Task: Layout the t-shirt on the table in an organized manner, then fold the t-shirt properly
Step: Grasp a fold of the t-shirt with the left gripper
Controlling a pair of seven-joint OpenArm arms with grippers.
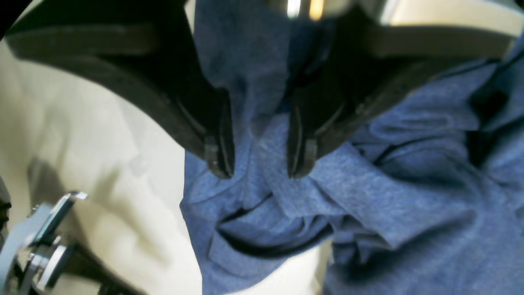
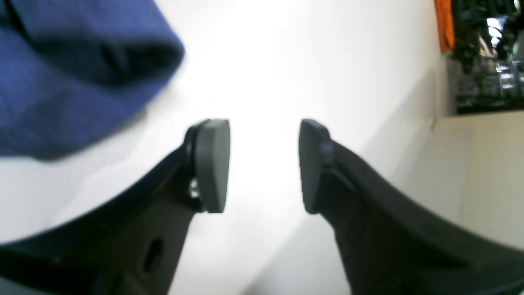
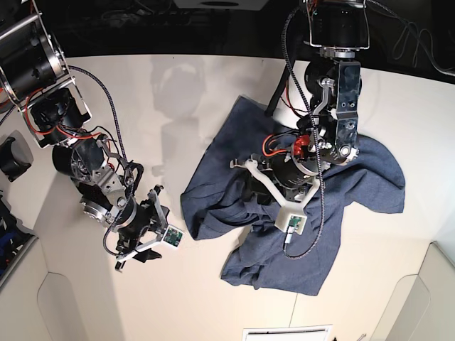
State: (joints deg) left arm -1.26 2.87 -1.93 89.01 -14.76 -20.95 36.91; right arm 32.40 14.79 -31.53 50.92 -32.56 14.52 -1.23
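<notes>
- Right gripper [image 3: 146,245]: at the base view's left, low over bare table [image 3: 199,85]; fingers [image 2: 211,164] spread wide, nothing between them; just off the shirt's left edge, not touching it.
- Table: white, open surface wide on the left and along the far side; a narrower bare strip runs in front of the shirt; raised corner panels [image 3: 57,305] sit at both near corners.
- Shirt [image 3: 284,263]: slate-blue, crumpled, lying right of centre; long axis roughly from far-left to near-right; one flap points toward the far edge, a lobe reaches right, the near hem lies close to the front edge. Which end is the collar cannot be told.
- Left gripper [image 1: 260,164]: over the shirt's bunched middle; fingers [image 1: 219,155] apart, tips still well above the folds with nothing between them.
</notes>
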